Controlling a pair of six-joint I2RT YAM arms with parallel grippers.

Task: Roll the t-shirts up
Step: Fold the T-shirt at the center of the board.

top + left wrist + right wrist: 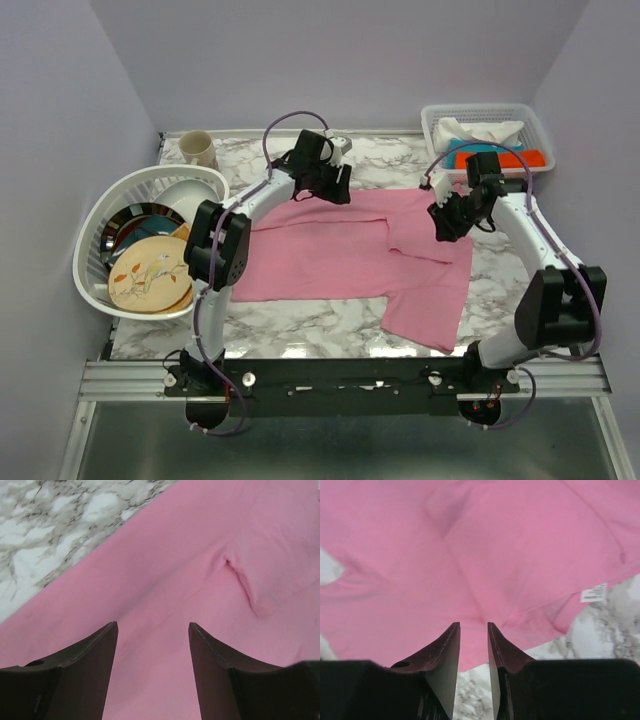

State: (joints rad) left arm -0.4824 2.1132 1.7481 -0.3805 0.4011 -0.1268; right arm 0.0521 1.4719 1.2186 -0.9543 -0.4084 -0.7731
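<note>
Plain light-pink short-sleeved t-shirt (pixel 340 250) lies spread and partly folded on the marble-patterned table (pixel 300 330).
Thin and limp, it would likely bunch and slide, so a doubled edge or hem looks the surest hold. The left gripper (pixel 152 626) hangs over its far edge, fingers (pixel 95 655) wide apart and empty. The right gripper (pixel 473 625), at its right end, shows fingers (pixel 442 655) narrowly apart, clamping nothing.
</note>
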